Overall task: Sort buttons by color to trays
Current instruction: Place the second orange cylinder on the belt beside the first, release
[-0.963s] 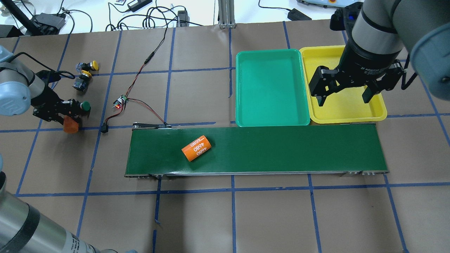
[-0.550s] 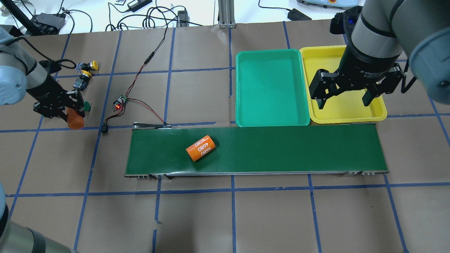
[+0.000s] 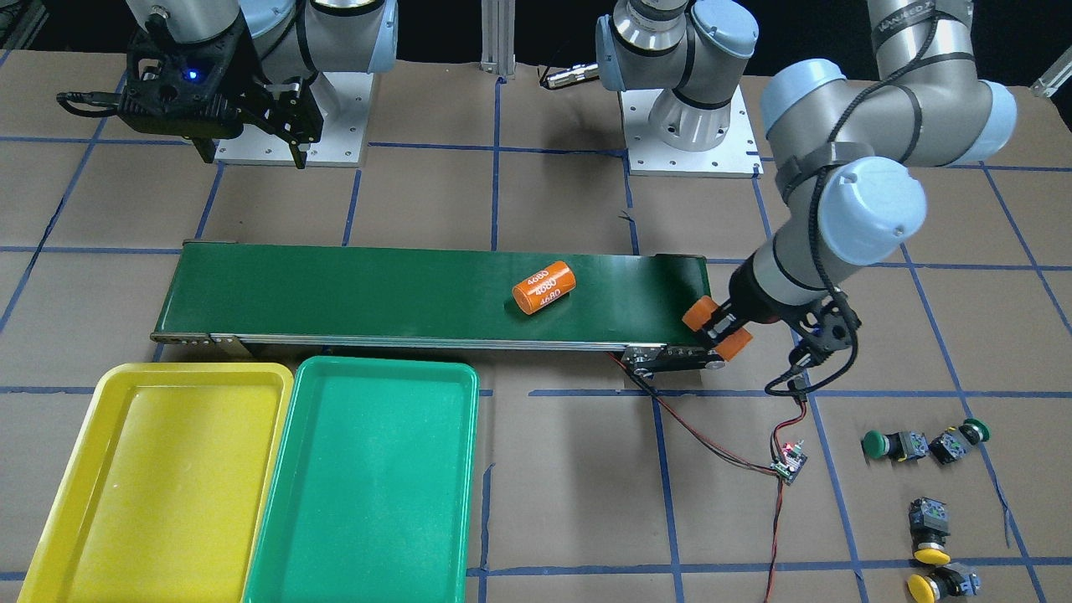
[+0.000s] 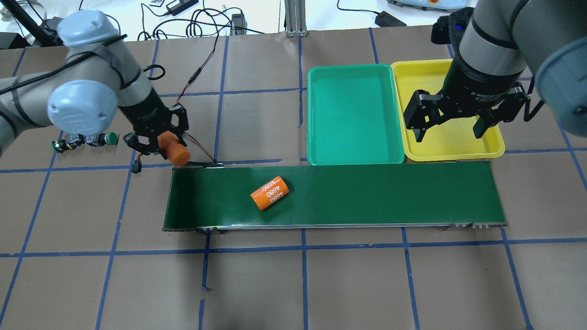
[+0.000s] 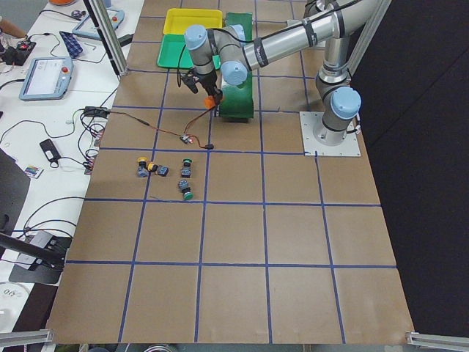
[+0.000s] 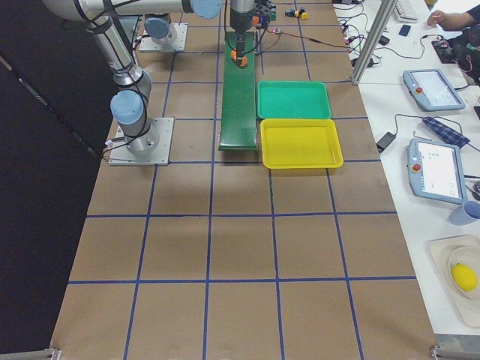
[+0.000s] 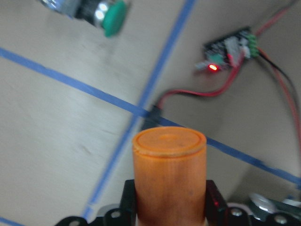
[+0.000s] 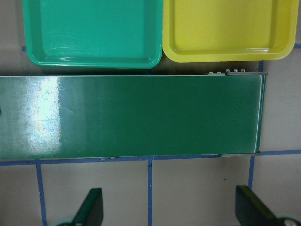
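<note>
Gripping an orange cylinder (image 7: 169, 179), our left gripper (image 3: 716, 328) is clamped on it at the far left corner of the conveyor belt (image 4: 367, 195), while our right gripper (image 4: 448, 134) hangs with jaws spread wide above the belt's right part. We see two green buttons (image 3: 875, 445) and two yellow buttons (image 3: 930, 554) lying near the tabletop's left edge, well apart from the yellow tray and the green tray (image 3: 360, 494) touching it. A second orange cylinder (image 4: 269, 193) lies on the belt.

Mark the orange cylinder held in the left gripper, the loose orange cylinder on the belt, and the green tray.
held orange cylinder (image 4: 174, 148), overhead view, middle of its visible side.
loose orange cylinder (image 4: 269, 193), overhead view, on its printed side.
green tray (image 4: 352, 114), overhead view, on its bare floor.
</note>
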Tool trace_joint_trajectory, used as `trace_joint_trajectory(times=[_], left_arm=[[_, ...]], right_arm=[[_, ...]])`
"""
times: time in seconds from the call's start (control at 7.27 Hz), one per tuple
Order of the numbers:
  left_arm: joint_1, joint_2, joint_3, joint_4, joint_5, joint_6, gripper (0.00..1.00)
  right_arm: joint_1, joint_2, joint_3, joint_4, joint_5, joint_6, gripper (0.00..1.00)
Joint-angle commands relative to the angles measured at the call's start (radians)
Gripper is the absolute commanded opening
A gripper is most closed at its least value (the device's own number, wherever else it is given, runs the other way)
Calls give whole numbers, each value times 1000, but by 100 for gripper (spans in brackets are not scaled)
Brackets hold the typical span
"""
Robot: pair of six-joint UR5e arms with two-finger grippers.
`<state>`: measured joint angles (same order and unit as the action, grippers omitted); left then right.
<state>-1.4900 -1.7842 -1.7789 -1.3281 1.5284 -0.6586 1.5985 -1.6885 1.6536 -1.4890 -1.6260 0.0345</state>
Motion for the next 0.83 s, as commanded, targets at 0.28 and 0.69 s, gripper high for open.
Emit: trace_joint_trajectory(times=[0.28, 0.69], left_arm=[[-61, 64, -137, 10, -7, -202, 13], [-61, 49, -143, 18, -5, -187, 100]], right_arm=[[0, 0, 0, -1, 0, 1, 100], [0, 0, 0, -4, 0, 1, 100]])
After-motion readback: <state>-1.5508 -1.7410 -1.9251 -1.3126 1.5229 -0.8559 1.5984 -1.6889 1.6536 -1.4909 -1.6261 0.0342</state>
